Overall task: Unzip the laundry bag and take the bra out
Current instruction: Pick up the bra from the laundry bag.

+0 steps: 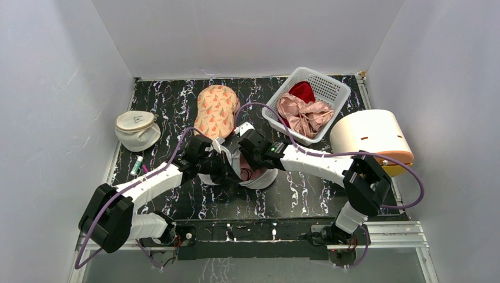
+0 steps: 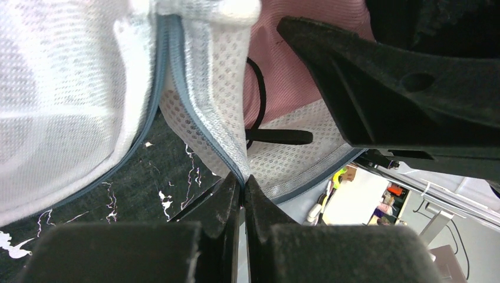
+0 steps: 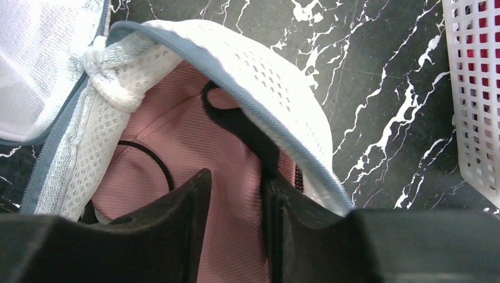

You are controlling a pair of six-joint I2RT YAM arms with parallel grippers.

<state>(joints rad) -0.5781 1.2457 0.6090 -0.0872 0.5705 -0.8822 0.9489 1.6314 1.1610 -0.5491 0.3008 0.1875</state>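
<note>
Currently I am pinching the laundry bag's (image 2: 203, 88) rim with my left end effector (image 2: 243, 184), my right end effector (image 3: 236, 180) straddling the bra (image 3: 191, 144) inside, grip unclear, risking snagging mesh and dragging the bag along.

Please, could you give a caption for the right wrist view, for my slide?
Right gripper reaches into the unzipped laundry bag, jaws astride the pink bra.

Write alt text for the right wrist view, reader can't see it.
The right gripper reaches into the unzipped white mesh laundry bag, its black fingers straddling pink fabric of the bra inside, beside its black strap. The bag lies on a black marbled table; a white basket shows at the right edge.
</note>
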